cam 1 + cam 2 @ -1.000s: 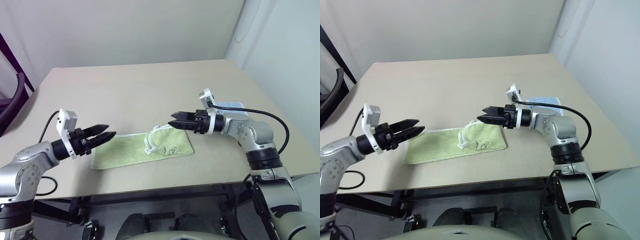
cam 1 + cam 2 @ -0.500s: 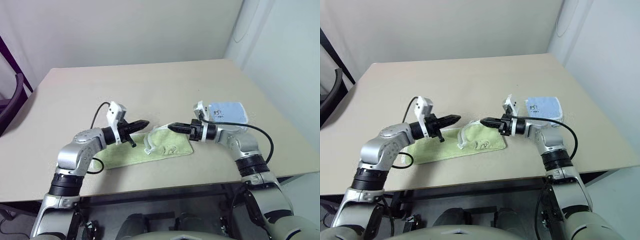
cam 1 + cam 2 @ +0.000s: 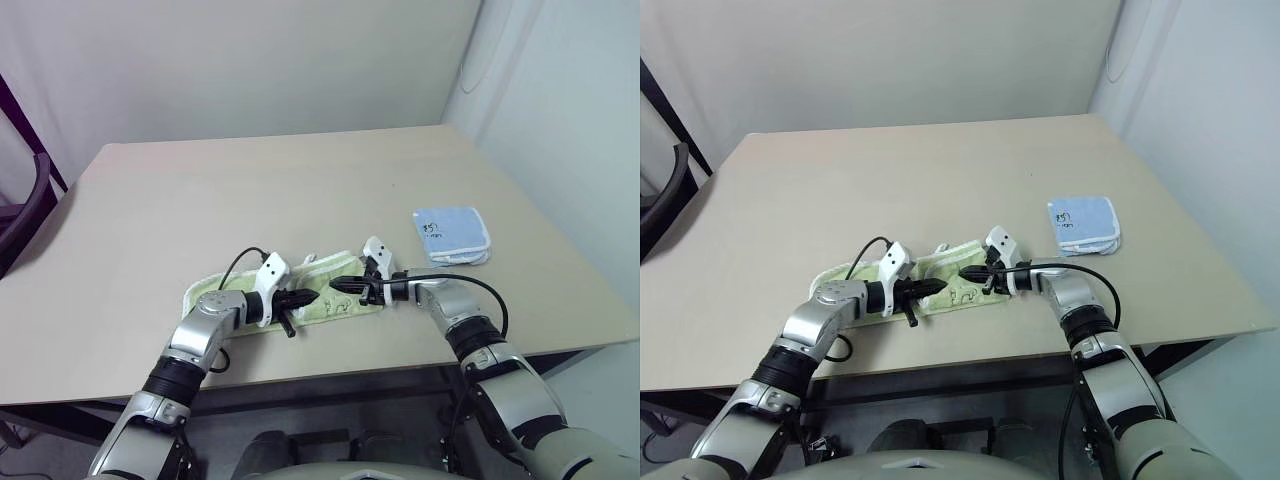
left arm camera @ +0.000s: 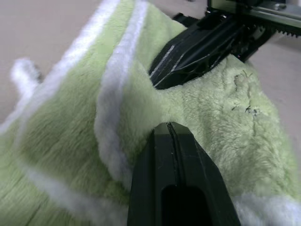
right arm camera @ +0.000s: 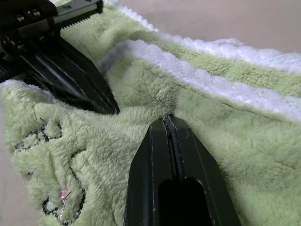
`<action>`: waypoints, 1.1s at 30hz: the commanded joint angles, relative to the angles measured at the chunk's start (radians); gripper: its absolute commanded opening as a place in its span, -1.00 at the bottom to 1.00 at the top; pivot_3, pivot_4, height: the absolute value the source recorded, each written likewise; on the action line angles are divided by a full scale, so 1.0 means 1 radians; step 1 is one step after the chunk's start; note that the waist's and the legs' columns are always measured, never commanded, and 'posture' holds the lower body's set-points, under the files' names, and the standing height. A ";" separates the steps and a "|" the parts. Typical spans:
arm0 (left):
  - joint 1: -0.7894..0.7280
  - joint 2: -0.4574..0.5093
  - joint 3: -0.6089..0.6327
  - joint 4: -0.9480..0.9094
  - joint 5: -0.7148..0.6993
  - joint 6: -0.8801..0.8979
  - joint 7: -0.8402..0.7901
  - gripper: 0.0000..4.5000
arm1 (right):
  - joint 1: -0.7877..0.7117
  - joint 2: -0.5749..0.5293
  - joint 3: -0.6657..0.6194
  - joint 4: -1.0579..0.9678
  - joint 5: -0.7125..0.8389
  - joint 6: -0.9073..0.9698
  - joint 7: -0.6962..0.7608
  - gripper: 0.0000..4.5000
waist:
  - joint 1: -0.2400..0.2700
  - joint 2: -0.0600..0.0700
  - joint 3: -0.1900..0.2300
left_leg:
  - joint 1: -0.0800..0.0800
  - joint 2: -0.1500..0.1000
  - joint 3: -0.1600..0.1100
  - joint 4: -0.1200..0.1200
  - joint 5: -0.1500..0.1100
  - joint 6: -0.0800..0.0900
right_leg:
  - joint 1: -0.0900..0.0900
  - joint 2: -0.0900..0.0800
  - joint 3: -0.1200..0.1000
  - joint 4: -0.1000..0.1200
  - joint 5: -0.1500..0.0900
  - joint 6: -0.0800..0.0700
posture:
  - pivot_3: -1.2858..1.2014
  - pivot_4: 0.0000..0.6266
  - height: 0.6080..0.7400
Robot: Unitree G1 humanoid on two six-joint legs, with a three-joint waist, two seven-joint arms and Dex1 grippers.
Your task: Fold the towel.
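From the head views, the green towel (image 3: 300, 297) lay in a long, fairly flat strip near the table's (image 3: 200, 190) front edge, with a blue cloth (image 3: 452, 236) well apart bearing small dark writing too tiny to read. The left wrist view showed the left claw (image 4: 171, 134) pressed together against the towel. The right wrist view showed the right claw (image 5: 165, 125) likewise closed, beside dark embroidery (image 5: 61, 200), illegible.
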 commanded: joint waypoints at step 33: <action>0.725 0.154 0.913 -0.483 -1.136 0.723 0.558 0.99 | -0.152 0.074 -0.055 -0.001 0.018 0.090 0.031 -1.00 | -0.019 0.002 0.002 | -0.004 0.000 0.000 -0.002 -0.002 -0.003 | -0.009 -0.001 0.000 -0.001 -0.002 -0.004 | 0.03 -1.00 1.00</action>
